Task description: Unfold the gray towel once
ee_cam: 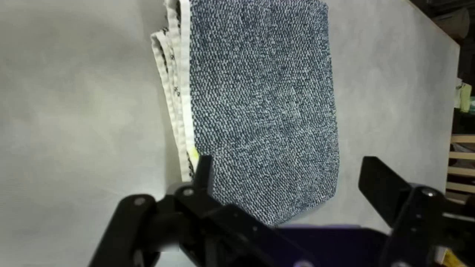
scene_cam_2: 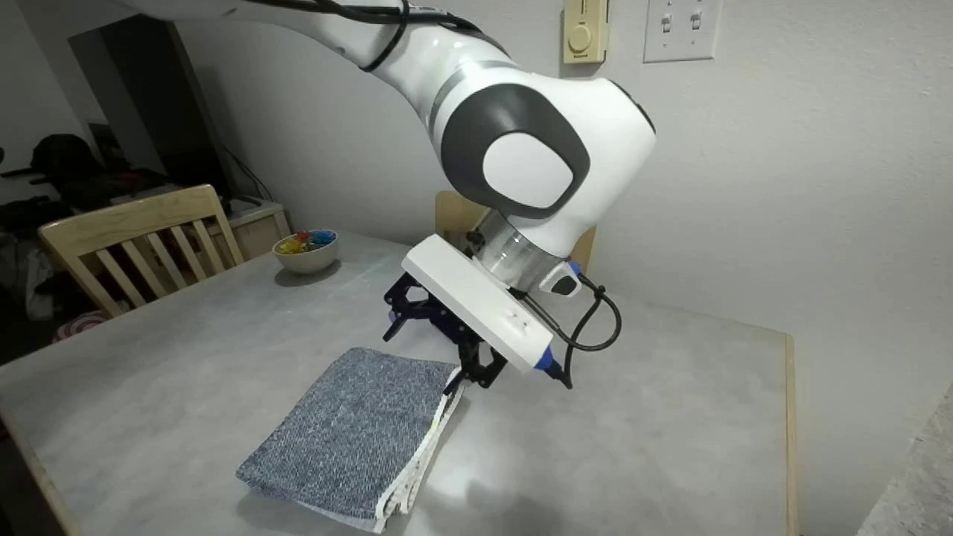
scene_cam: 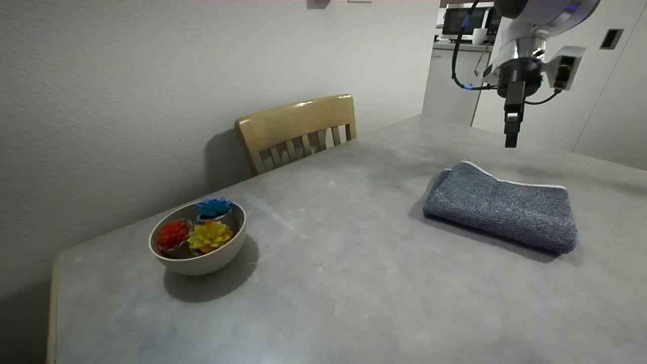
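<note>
The gray towel lies folded in several layers on the gray table, showing in both exterior views as a blue-gray block. Its white-hemmed edges stack along one long side, with small dark marks between the layers in the wrist view. Over one end of the towel hangs my gripper, its jaws spread wide and nothing between them. From the wrist, one finger overlaps the hemmed side near a yellow spot, while the opposite finger shows beyond the folded side. An exterior view shows a gap between fingertips and cloth.
A light bowl with red, yellow and blue artificial succulents stands toward the table's far end from the towel. Wooden chairs stand at the table's sides, such as a chair by the wall and another chair.
</note>
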